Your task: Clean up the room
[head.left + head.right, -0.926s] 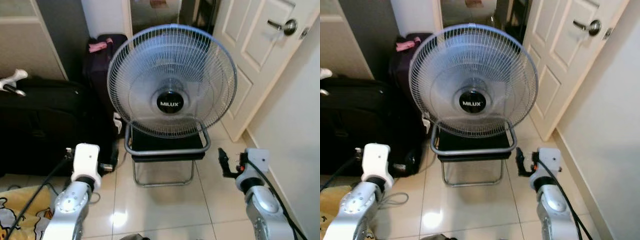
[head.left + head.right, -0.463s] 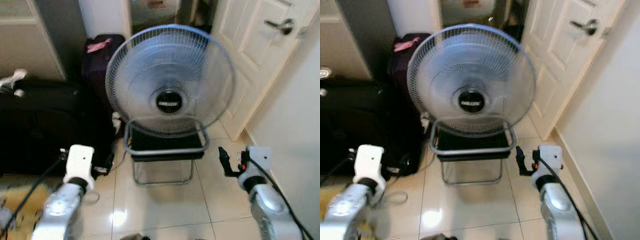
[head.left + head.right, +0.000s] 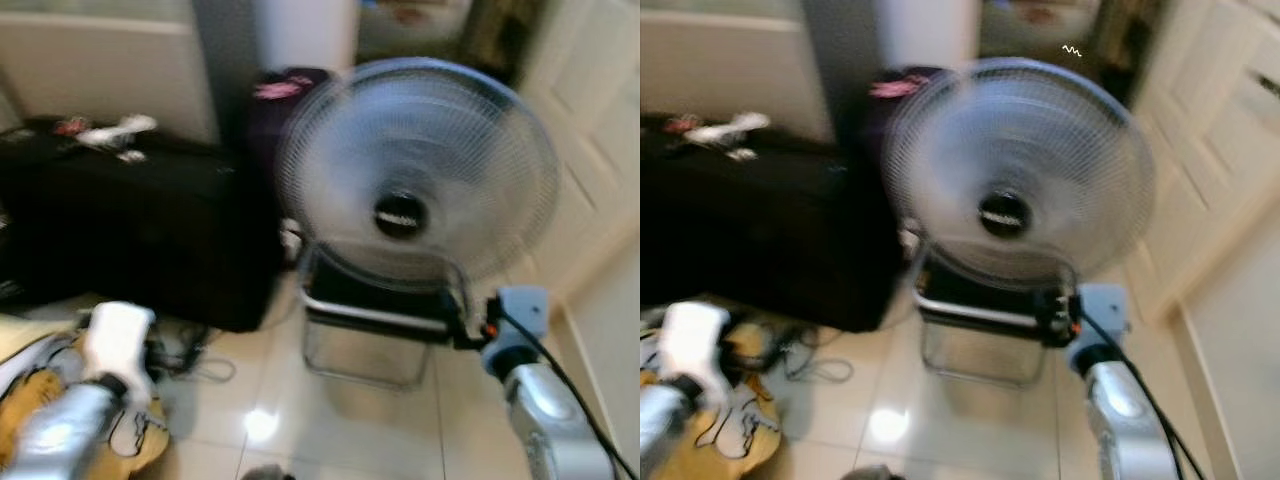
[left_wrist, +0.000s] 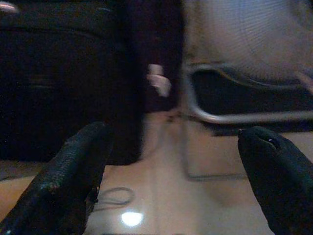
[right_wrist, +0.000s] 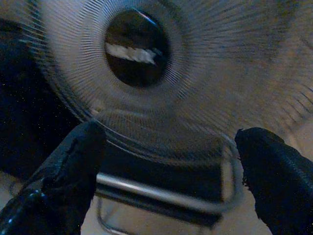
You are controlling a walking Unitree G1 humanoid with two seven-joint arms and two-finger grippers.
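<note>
Cleanup barely begun: both grippers, left [image 4: 171, 161] and right [image 5: 166, 171], gape wide and empty before the fan [image 3: 415, 175]; clutter tops the suitcase [image 3: 130, 230].

No legible text; white lettering on black hub [image 5: 137, 49] of round grey wire-grille fan [image 3: 415, 175], too blurred to read.

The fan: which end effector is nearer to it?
Right. The right end effector is open, close against the fan at its metal stand. The left end effector is open, farther back over the floor beside the black suitcase.
</note>
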